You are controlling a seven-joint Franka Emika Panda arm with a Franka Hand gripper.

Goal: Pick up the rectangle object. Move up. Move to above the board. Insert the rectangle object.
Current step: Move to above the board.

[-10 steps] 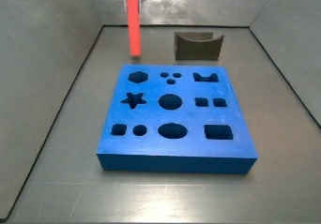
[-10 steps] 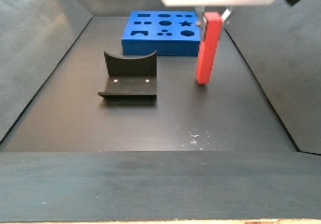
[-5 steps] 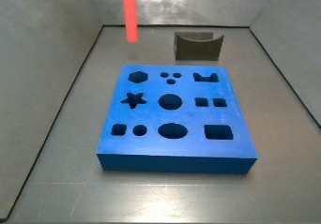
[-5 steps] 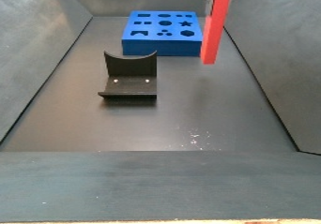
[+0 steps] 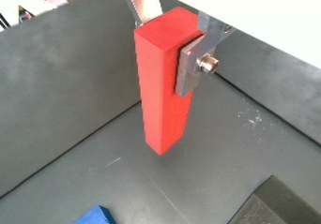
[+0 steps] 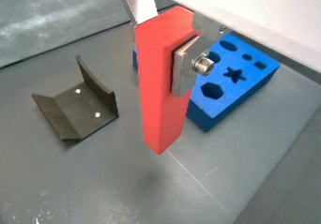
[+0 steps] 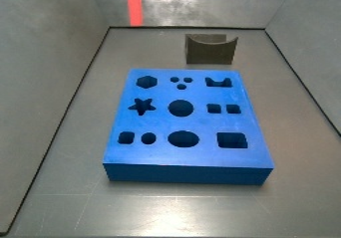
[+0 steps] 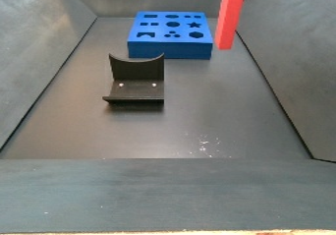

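The rectangle object [image 5: 166, 87] is a long red-orange bar hanging upright, clamped near its upper end between the silver fingers [image 5: 192, 64] of my gripper [image 5: 160, 38], which is shut on it. Both wrist views show it [image 6: 163, 87] well above the floor. In one side view only its lower part shows at the frame's upper edge [image 7: 135, 5] [image 8: 233, 13]; the other shows most of it, with the gripper's fingertips at the top. The board [image 7: 186, 122] is a thick blue slab with shaped holes lying flat on the floor [image 8: 171, 34] [image 6: 238, 73], below and to one side of the bar.
The dark fixture [image 7: 209, 50] stands on the floor apart from the board [image 8: 134, 81] [image 6: 75, 111]. Grey walls close in the work area on all sides [image 7: 60, 53].
The bar has risen straight up with the gripper over the last second; its lower end now shows at the upper edge of one side view and beside the board in the other. Board and fixture have not moved.
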